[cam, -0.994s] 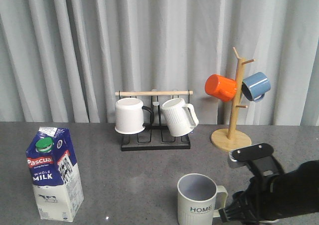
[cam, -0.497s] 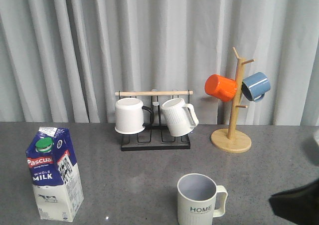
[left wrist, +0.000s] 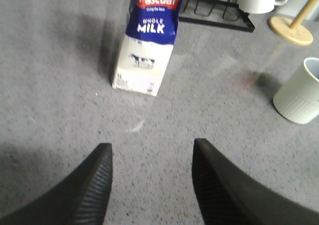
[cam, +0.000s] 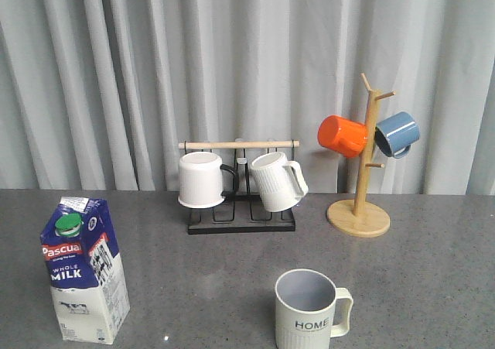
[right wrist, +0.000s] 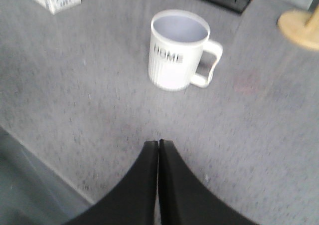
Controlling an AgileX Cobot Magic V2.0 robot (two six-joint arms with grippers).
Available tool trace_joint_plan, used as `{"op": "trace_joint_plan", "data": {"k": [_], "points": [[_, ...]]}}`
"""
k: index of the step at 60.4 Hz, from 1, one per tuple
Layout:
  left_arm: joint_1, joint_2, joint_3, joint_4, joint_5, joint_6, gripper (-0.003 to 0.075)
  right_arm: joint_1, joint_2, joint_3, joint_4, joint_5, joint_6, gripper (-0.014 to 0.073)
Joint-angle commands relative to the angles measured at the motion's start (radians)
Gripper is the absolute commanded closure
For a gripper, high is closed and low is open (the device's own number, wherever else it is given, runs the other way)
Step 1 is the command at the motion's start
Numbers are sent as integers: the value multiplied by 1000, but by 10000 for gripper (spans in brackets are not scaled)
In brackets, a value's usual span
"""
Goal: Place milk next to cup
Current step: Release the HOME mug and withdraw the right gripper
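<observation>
A: Status on the milk job?

B: Nothing done yet, as I read it. The tall dark-blue and white gable-top milk carton [cam: 83,268] with the green cap stands upright at the near left of the grey speckled counter [cam: 209,279]. The pale cream mug lettered HOME [cam: 308,310] sits near the front, right of centre. The two are well apart, with bare counter between them.

A: Pincers?

B: The left pincer [left wrist: 152,177] is about half open and grips nothing. The carton [left wrist: 149,40] stands ahead of it, roughly in line with the gap, not touching either finger. The right pincer [right wrist: 159,177] has its fingers pressed together, with nothing between them. It hangs near the HOME mug [right wrist: 177,50], pointed about at it, not in contact.

A: Arms in the front view?

B: Neither shows there.

A: What's left, then?

B: All of it, I'd say: close in on the carton, grip, lift, carry right, and set it down just beside the mug. The left one looks the likely candidate, since it's open and facing the carton.

A: Other stuff?

B: Two white mugs on a black wire rack [cam: 240,217] and a wooden mug tree [cam: 362,186] with orange and blue mugs sit at the back, away from the path.
</observation>
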State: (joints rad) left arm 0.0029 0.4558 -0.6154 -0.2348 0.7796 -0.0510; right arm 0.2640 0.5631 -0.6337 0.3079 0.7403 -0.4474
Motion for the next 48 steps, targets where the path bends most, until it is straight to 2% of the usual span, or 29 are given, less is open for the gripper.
{"op": "trace_joint_plan", "data": {"k": [1,15,25,34,48], "points": [[-7,67,-70,-27,-12,6,349,-3,-10,45,6,-92,0,599],[-7,242,-290,-26,108,62,257,-3,-23,133,6,-136,0,599],[-7,383,-490,-26,242,92,181,-3,-23,152,5,-167,0,599],[-7,461,-610,-27,253,91,178,-3,-23,159,6,-176,0,599],[-7,492,-682,-55,270,100,177,-3,-23,158,7,-176,0,599]]}}
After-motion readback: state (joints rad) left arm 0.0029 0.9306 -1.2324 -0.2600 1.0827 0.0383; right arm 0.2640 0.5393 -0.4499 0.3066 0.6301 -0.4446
